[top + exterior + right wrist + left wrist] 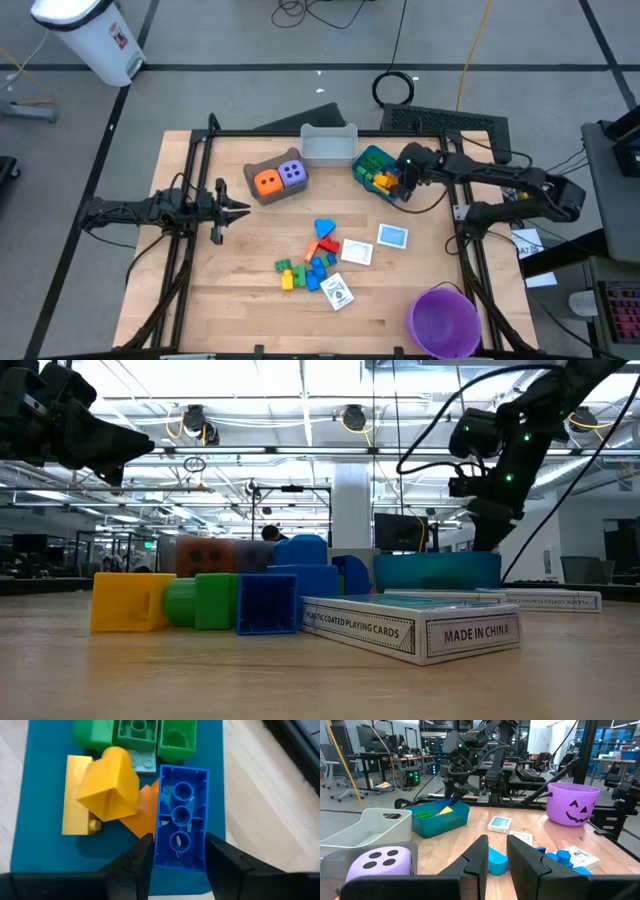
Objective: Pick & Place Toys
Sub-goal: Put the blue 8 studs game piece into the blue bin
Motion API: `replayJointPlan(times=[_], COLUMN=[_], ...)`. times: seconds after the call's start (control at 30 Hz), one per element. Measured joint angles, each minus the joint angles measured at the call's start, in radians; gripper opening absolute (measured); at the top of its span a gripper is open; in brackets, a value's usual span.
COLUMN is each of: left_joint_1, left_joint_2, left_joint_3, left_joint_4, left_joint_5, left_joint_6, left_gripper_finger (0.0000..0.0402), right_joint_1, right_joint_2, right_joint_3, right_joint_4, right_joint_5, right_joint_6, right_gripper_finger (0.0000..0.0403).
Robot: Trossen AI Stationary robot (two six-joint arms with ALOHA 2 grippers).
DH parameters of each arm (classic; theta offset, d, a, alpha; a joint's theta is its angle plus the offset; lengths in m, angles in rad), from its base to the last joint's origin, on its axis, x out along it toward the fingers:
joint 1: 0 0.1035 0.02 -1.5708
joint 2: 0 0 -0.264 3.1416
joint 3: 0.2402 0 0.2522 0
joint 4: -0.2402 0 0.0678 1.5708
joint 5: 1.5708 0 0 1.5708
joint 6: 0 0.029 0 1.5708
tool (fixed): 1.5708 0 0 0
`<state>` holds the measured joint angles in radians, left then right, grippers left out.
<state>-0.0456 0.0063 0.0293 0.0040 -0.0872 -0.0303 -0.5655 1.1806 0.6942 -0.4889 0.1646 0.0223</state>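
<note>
The left gripper (243,209) hangs over the table's left part, fingers near together and holding nothing, pointed toward the centre; this arm appears to be waiting. Just beyond it, the orange die (266,181) and purple die (292,173) sit side by side in the brown bin (253,192). Next comes the empty grey bin (329,145) at the far edge. At mid-table a loose pile of bricks (307,263) remains unsorted, with white card boxes (357,252) beside it.

Further right, the right gripper (174,851) is over the blue bin (20,810), its fingers parted either side of a blue brick (180,822). Whether they press it or have let go cannot be told. That brick lies in the bin against yellow bricks (97,795), with green bricks (140,737) beyond.

Judgement: a placing step is in hand. The next move calls for lifting clear and returning to the pile.
</note>
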Motion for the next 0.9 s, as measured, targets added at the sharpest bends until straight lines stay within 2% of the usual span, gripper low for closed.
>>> replayJointPlan(times=[0.1, 0.33, 0.5, 0.73, 0.9], left_joint_1=[0.000, 0.000, 0.000, 0.000, 0.000], left_joint_2=[0.000, 0.000, 0.000, 0.000, 0.000], left_joint_3=[0.000, 0.000, 0.000, 0.000, 0.000], left_joint_4=[0.000, 0.000, 0.000, 0.000, 0.000], left_joint_5=[0.000, 0.000, -0.001, -0.001, -0.001], left_joint_6=[0.000, 0.000, 0.000, 0.000, 0.000], left_gripper_finger=[0.0076, 0.0076, 0.0076, 0.0076, 0.0076], right_joint_1=[-0.008, -0.018, -0.017, -0.001, 0.033], right_joint_2=[0.005, 0.030, 0.016, -0.021, -0.088], right_joint_3=[-0.027, -0.064, -0.065, -0.065, -0.065], right_joint_4=[0.054, 0.131, 0.133, 0.132, 0.103], right_joint_5=[-0.038, -0.035, 0.021, 0.017, 0.017], right_joint_6=[0.000, -0.008, -0.007, -0.004, 0.000], right_gripper_finger=[0.0145, 0.0148, 0.0183, 0.0234, 0.0248])
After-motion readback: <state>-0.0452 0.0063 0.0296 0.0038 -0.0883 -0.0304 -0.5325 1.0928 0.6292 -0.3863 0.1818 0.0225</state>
